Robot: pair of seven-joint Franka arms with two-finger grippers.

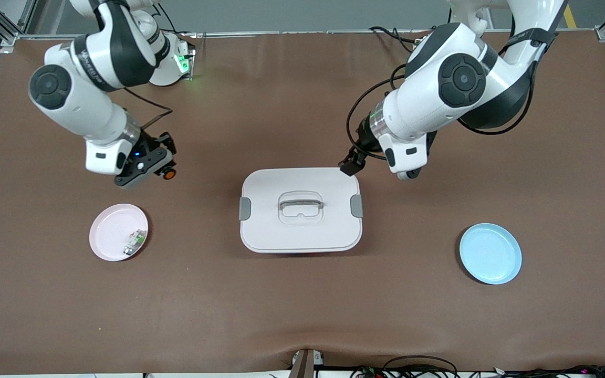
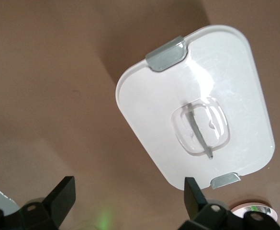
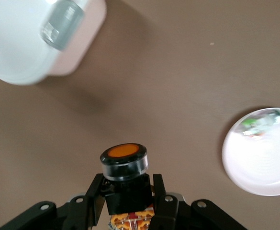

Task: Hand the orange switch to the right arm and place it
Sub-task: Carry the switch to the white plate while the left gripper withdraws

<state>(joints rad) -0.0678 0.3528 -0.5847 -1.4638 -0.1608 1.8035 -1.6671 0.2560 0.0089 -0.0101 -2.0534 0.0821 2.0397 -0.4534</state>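
One orange switch (image 3: 124,165) is held clamped by its black body between the fingers of the right gripper (image 3: 128,201), above bare table between the pink plate (image 1: 104,247) and the white lidded box (image 1: 260,231). A slip may be judged unlikely, since so much of the body is gripped. The small white-and-green part (image 1: 134,241) on the plate could be struck at placing. The left gripper (image 2: 130,201), spread wide and empty, draws away from the box's corner.
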